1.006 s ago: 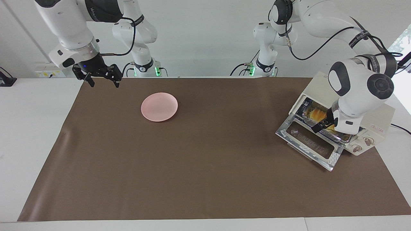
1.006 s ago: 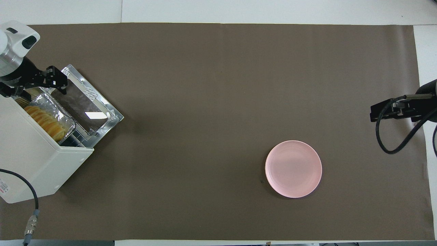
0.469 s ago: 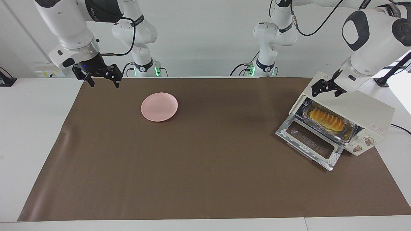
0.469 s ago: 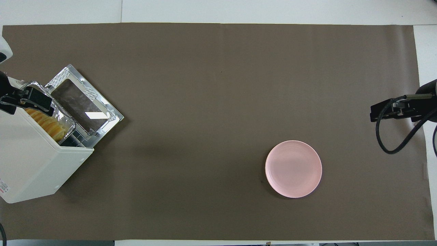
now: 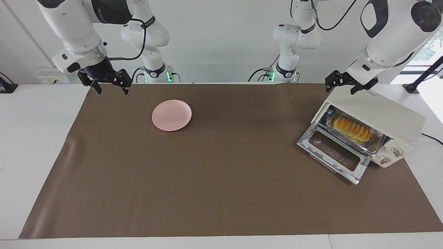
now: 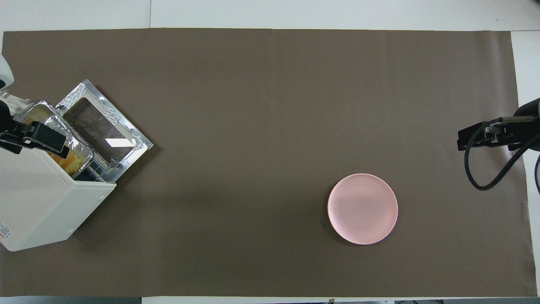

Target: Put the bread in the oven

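Lifted clear of the oven (image 5: 380,114), the left gripper (image 5: 347,84) is now held spread and empty over its top. The bread (image 5: 351,127) lies in the foil tray (image 5: 375,145) inside, door down. The right gripper (image 5: 110,84) waits, spread. The pink plate (image 5: 171,115) sits well apart. From overhead, the bread (image 6: 69,158) is partly covered by the left gripper (image 6: 36,137).

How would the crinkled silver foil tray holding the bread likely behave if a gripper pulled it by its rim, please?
The crinkled silver foil tray looks thin, so its rim would probably bend rather than stay stiff. Resting on the cream-white toaster oven's rack, it may snag. The ridged yellow-orange bread lies loose and might shift.

Yellow-orange ridged bread (image 5: 351,128), pink plate (image 5: 171,115)
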`<state>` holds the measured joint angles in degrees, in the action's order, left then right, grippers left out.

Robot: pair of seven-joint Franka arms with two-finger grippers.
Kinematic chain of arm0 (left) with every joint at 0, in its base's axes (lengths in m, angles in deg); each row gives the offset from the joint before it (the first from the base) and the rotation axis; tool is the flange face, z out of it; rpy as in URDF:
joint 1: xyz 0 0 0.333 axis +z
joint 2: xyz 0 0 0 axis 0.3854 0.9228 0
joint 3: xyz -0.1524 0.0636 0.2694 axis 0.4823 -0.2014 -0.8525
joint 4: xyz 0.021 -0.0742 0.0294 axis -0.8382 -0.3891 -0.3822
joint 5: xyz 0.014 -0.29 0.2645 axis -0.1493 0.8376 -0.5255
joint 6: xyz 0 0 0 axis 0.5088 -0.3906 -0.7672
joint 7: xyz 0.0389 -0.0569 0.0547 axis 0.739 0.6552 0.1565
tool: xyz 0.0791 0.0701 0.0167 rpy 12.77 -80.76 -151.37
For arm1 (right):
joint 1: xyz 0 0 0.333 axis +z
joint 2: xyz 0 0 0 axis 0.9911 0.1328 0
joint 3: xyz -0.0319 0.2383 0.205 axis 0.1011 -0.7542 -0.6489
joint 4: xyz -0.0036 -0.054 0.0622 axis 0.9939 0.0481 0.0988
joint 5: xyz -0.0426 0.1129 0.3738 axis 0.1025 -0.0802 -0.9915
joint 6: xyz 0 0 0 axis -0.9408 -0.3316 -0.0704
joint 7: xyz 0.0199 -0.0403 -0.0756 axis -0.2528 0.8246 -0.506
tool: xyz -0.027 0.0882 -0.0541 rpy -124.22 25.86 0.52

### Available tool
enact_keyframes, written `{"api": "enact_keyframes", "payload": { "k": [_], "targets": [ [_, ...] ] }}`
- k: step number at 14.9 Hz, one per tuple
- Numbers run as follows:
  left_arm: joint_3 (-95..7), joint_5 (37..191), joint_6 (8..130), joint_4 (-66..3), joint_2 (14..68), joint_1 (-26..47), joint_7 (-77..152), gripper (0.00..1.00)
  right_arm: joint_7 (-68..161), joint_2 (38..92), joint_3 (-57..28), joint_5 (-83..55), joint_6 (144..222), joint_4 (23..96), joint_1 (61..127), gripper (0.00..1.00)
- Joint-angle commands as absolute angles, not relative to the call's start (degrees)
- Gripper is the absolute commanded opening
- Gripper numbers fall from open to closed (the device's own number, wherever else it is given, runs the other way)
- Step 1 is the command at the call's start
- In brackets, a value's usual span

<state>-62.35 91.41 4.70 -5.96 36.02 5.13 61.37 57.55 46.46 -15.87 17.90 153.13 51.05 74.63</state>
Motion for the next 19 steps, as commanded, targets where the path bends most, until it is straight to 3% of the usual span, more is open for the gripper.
{"api": "enact_keyframes", "payload": {
  "k": [1,19],
  "targets": [
    [-53.79,90.42,7.58,-9.59,33.62,11.93,62.16,1.00,56.70,45.41,-16.25,17.01,152.65,52.08,73.84,1.00],
    [-51.30,90.24,10.59,-12.05,34.15,12.21,61.20,1.00,56.70,45.41,-16.25,17.01,152.65,52.08,73.84,1.00]
  ]
}}
